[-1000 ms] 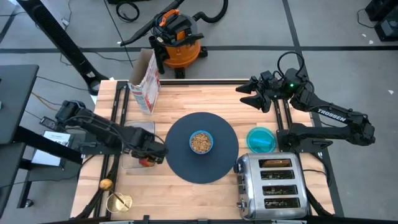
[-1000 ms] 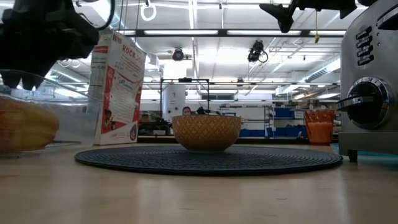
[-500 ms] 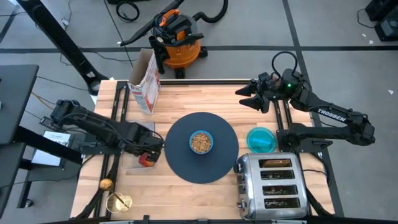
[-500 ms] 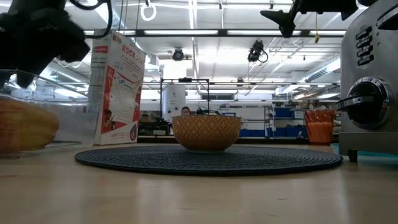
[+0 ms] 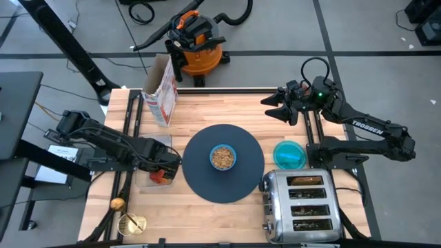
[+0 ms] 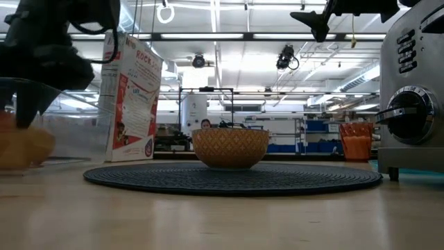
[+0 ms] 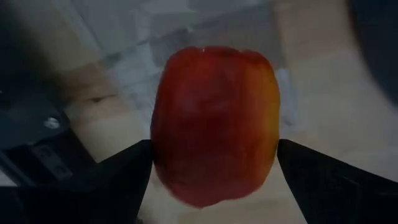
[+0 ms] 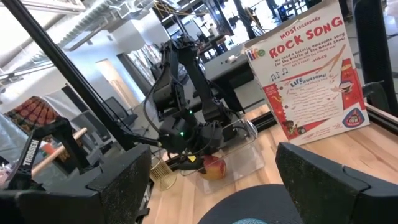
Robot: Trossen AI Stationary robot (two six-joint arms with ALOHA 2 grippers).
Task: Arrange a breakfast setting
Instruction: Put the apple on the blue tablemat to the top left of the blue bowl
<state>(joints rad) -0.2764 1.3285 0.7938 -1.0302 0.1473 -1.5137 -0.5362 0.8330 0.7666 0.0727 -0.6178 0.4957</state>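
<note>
We're working the apple (image 7: 214, 124): it's sitting in a clear tray (image 5: 146, 180) left of the mat (image 5: 224, 162), between the left gripper's (image 5: 165, 169) spread fingers, not yet pinched. We're wanting the fingers centred and low on the apple before squeezing. Right gripper (image 5: 273, 107) is waiting spread at the far right. Versus a second ago, the left jaws are standing wider and the arm is sitting slightly further back.

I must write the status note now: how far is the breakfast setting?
Done: the bowl sits on the round mat. In hand: the left gripper is open around the apple. Left: the teal dish lies off the mat; the right gripper waits, open.
</note>
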